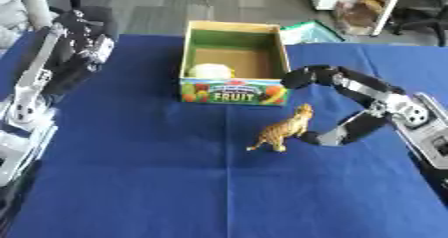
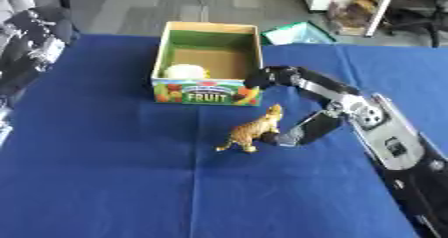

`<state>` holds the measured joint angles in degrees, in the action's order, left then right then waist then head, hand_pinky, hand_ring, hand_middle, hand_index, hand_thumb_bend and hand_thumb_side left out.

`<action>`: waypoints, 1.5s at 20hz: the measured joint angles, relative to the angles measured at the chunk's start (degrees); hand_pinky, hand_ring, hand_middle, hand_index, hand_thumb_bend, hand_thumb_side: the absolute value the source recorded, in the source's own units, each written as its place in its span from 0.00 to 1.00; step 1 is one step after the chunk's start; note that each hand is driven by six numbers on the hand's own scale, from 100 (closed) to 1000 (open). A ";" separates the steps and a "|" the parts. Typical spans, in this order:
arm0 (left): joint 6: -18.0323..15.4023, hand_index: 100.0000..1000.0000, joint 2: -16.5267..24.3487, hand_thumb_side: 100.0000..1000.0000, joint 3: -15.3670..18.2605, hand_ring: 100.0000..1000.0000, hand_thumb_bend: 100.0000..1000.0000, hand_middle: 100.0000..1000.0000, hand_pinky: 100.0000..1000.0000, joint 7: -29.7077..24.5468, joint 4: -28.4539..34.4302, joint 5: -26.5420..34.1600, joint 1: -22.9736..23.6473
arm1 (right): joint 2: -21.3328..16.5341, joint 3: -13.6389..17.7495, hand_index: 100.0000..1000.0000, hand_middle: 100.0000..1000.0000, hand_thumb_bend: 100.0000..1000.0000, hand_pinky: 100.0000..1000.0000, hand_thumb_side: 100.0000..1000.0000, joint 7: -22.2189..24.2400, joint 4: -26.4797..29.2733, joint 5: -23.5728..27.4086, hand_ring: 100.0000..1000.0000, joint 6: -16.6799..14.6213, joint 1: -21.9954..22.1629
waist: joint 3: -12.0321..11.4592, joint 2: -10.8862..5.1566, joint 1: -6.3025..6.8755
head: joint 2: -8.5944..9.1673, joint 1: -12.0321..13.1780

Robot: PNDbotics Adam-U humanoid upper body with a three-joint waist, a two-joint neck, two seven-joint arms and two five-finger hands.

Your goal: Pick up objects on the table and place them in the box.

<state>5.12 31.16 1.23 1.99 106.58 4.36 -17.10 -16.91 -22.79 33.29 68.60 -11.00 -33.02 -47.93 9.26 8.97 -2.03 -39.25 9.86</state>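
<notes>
My right hand (image 1: 367, 99) spreads wide beside the toy tiger (image 1: 283, 129), its fingers (image 1: 302, 77) reaching up toward the near corner of the box (image 1: 234, 93) while the thumb curls low, its tip just at the animal's flank; the hand is apart, not closed on anything, and I cannot tell whether the thumb actually touches the tiger. The tiger stands upright on the blue cloth-covered surface (image 1: 131, 172), between thumb and fingers and just short of the box's printed front wall, head raised toward the upper fingers. To do this step well, I judge I should bring the fingers down behind the tiger's back and close against the thumb across the body, not the thin legs or tail, then lift straight up high enough to clear the box's wall before carrying it over the rim. The tiger looks like hard moulded plastic, striped orange and narrow, likely to tip if nudged sideways. The box is cardboard, green inside with a brown floor, open-topped, its front bearing fruit pictures; a pale rounded object (image 1: 210, 71) already sits in its near left corner. My left hand (image 1: 83, 37) hangs idle, well off to the far left; its fingers are not clear to me.
</notes>
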 measured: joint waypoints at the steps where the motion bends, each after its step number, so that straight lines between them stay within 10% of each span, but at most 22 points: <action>1: 0.07 0.76 -0.05 0.46 0.00 0.65 0.16 0.66 0.69 -0.08 0.00 -0.05 0.01 | 0.28 0.00 0.84 0.81 0.39 0.81 0.11 0.00 -0.03 -1.39 0.93 0.00 0.00 | 0.00 0.00 0.04 | 0.00 -0.03; 14: 0.38 0.76 -0.97 0.47 -0.03 0.65 0.15 0.66 0.69 -0.50 0.00 -0.41 0.37 | 3.23 3.06 0.80 0.78 0.38 0.79 0.09 -0.02 -4.41 -13.46 0.90 -0.02 0.36 | -0.15 0.00 0.24 | 0.00 -0.47; 30: 0.42 0.76 -1.42 0.47 -0.18 0.65 0.14 0.66 0.69 -0.55 0.00 -0.70 0.43 | 4.69 5.45 0.74 0.71 0.36 0.76 0.04 -0.02 -4.48 -14.31 0.86 -0.02 0.58 | -0.35 0.01 0.30 | 0.00 -0.98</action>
<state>5.54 29.74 1.05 1.44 106.59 3.67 -16.67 -12.22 -17.33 33.27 64.12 -25.31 -33.04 -47.36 8.92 8.98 -1.73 -39.25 8.87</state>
